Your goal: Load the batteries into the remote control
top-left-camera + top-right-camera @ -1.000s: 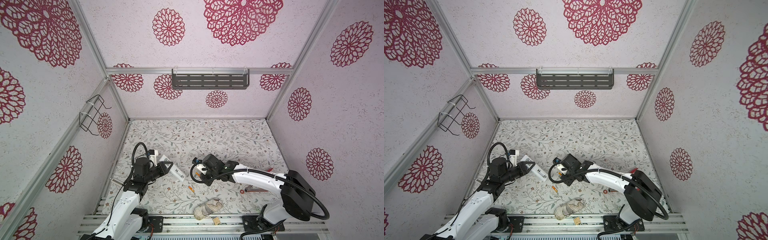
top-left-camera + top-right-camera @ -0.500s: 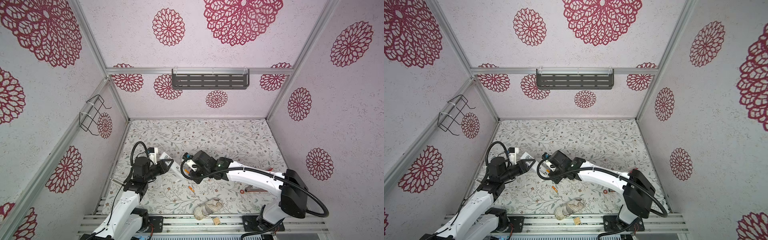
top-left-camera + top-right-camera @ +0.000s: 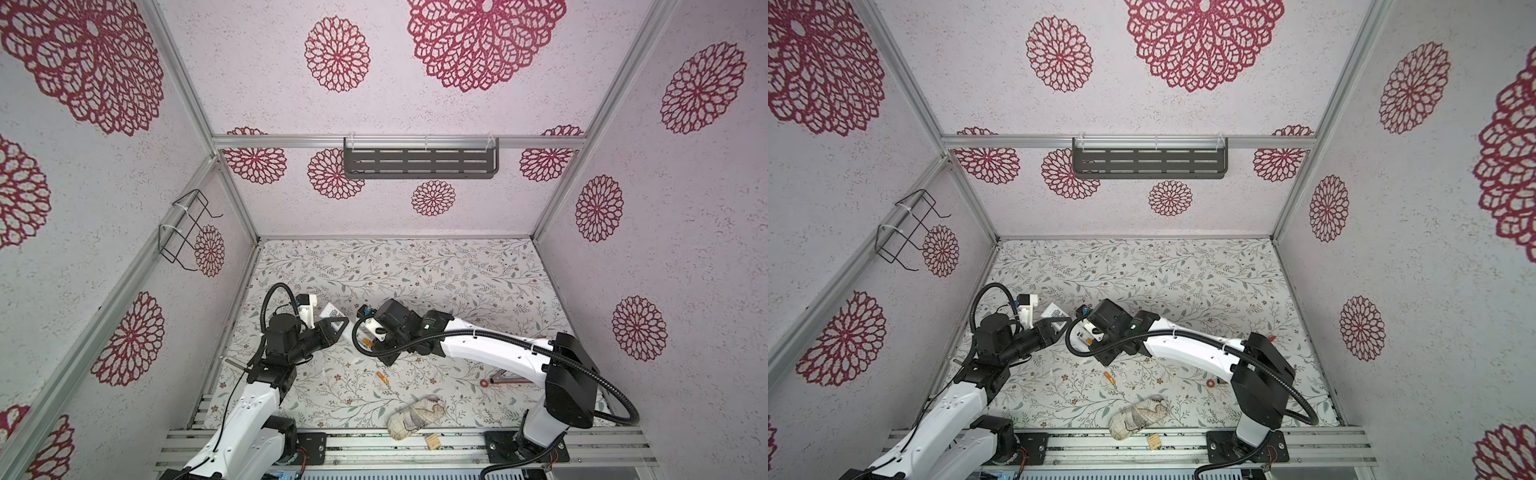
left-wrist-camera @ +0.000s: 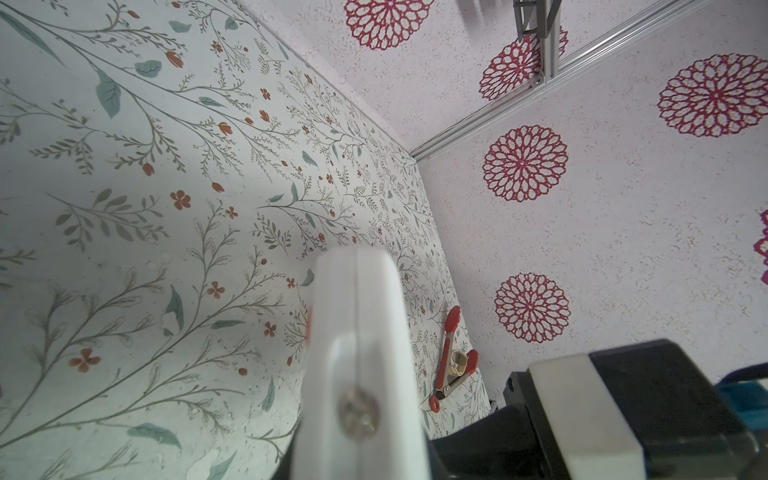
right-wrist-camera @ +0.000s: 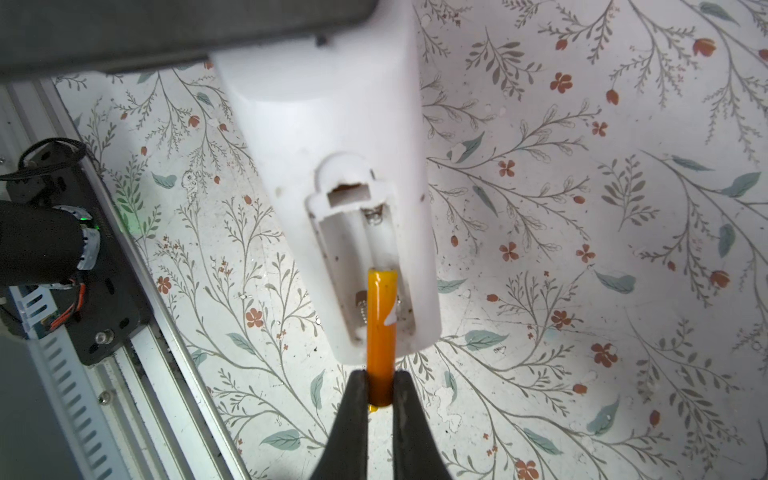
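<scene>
Right wrist view told me loading had barely begun: my right claw clenched one battery, tip over the remote control's empty compartment, my left claw gripped it above the surface toward the left edge, and the second battery lay near the front edge.

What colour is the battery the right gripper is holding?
Orange battery, clearest in the right wrist view.

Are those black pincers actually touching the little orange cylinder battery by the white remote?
Touching. The right wrist view shows the right gripper shut on the slim orange cylindrical battery, both black fingers pressed against its end, no gap.
</scene>
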`<state>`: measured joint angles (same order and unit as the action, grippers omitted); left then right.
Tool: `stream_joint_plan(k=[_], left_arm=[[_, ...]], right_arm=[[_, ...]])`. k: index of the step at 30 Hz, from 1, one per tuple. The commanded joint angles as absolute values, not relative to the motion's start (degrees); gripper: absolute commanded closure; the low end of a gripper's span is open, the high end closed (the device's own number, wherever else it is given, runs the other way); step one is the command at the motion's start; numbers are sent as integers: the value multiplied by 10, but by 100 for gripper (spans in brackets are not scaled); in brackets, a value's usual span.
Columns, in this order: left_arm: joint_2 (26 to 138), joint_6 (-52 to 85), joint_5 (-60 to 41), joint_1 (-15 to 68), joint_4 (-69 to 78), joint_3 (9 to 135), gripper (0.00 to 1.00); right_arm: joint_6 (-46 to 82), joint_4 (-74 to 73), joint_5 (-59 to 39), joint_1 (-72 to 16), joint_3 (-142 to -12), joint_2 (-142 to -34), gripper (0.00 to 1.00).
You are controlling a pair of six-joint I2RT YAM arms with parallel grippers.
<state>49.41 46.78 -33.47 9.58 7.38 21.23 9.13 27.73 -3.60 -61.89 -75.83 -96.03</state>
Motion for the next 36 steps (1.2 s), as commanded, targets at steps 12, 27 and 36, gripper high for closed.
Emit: stream_joint_plan(k=[12, 27, 36], left_arm=[[456, 500, -372, 106, 121, 204, 100], [442, 542, -416, 110, 154, 204, 100], [430, 562, -445, 110, 149, 217, 100]], right_arm=[[97, 305, 0, -621, -808, -986, 89], [69, 285, 8, -622, -815, -990, 90], [54, 268, 12, -622, -824, -1008, 90]])
